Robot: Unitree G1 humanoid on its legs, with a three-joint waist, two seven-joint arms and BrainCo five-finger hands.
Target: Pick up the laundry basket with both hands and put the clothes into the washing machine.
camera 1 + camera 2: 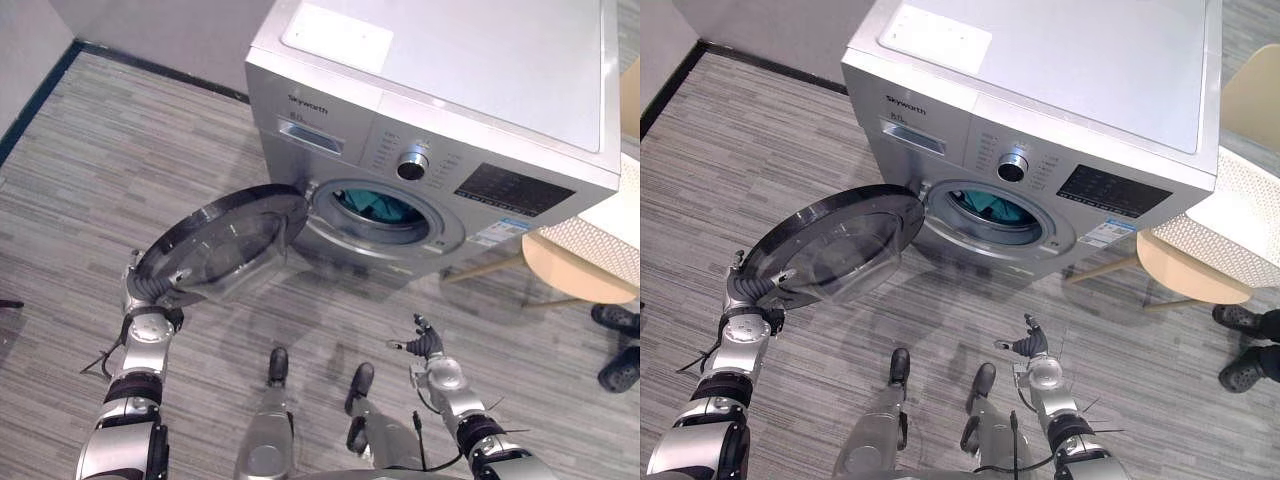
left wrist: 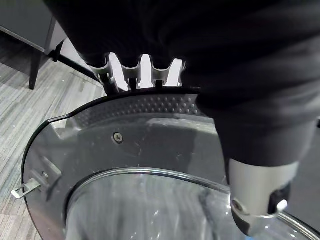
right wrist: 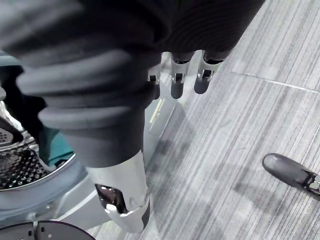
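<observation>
Silver washing machine (image 1: 470,90) on a grey striped floor (image 1: 100,160), with its round door (image 1: 225,240) swung open. A pale wall (image 1: 170,30) with a dark skirting (image 1: 150,65) stands behind it.

The left hand (image 2: 252,187) clasps the door's rim: its fingers (image 2: 131,75) go over the edge and the thumb lies on the inner face. The fingertips are hidden behind the rim. The right hand (image 1: 428,345) hangs over the floor with its fingers (image 3: 177,85) loosely straight and holding nothing. Teal clothes (image 1: 378,207) lie in the drum, beyond these fingers and well apart from them. Off to the right-hand side, a white perforated thing (image 1: 600,240) rests on a beige seat (image 1: 570,270). The frame cuts it off, so I cannot tell what it is. A person's dark shoes (image 1: 615,320) are near it.
</observation>
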